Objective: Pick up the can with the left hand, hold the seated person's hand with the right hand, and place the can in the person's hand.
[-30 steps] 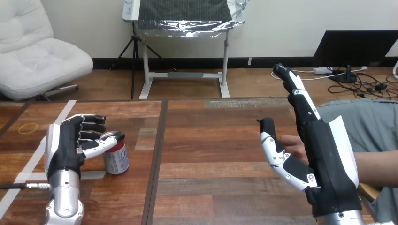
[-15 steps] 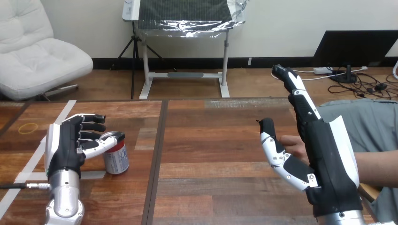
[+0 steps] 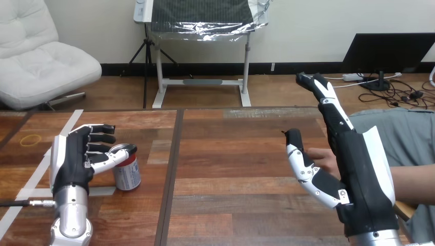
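Wooden counter [image 3: 231,154] bears a can [image 3: 126,174], probably light and slippery, at 3 o'clock from the left hand [image 3: 74,161], its fingers [image 3: 102,138] open and empty; grip its side.

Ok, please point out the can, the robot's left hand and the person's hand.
can [image 3: 128,175], head view, on its side wall.
left hand [image 3: 72,159], head view, on its black middle part.
person's hand [image 3: 320,156], head view, on the fingers.

Head view, one entry: we look from head height, forward and down across the desk [image 3: 231,154]; our left hand [image 3: 72,159] and right hand [image 3: 361,174] show close, at the lower left and lower right.
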`<state>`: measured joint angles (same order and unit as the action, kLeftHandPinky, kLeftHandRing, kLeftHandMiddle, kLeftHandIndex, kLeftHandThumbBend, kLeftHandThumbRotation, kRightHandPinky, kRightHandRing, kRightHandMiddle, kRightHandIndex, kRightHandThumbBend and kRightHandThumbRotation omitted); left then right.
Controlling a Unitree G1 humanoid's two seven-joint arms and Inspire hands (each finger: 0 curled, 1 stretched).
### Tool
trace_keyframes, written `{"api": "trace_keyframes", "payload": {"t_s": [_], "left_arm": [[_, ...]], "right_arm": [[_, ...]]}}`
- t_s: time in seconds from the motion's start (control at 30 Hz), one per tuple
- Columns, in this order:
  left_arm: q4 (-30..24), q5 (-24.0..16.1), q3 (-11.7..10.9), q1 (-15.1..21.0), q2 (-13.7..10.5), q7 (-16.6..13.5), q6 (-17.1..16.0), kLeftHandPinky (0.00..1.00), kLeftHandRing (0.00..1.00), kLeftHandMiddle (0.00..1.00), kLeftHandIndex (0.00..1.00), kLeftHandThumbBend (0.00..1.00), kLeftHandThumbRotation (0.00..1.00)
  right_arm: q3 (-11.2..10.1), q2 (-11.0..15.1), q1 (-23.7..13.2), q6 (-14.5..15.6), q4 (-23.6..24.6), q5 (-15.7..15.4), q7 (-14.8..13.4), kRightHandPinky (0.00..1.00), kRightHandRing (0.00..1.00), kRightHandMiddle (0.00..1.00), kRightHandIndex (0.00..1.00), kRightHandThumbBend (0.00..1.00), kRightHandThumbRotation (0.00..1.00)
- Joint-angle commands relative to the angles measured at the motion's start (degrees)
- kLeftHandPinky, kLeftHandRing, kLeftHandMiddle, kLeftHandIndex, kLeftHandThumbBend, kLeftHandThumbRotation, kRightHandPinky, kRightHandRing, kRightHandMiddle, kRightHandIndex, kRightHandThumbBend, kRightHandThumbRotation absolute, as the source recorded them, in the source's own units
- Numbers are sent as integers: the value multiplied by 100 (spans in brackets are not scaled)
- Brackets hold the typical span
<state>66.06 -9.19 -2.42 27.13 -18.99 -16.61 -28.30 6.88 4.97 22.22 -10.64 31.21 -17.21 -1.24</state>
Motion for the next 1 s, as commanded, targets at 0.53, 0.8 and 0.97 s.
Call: {"api": "trace_keyframes", "payload": {"t_s": [0.53,0.8,0.97], "left_arm": [[-148,-86,115,272,-52,563,173,72,75,76,77,80,14],[-254,-216,243,253,-146,835,340,81,84,85,86,86,32],[-334,-298,323,224,-196,920,381,82,86,88,88,91,40]], "right_arm": [[-14,-26,-258,39,344,-23,58,100,100,99,89,16,0],[-12,-29,-270,41,339,-24,76,100,100,100,89,16,0],[-7,-36,-263,54,346,-31,82,100,100,100,89,15,0]]}}
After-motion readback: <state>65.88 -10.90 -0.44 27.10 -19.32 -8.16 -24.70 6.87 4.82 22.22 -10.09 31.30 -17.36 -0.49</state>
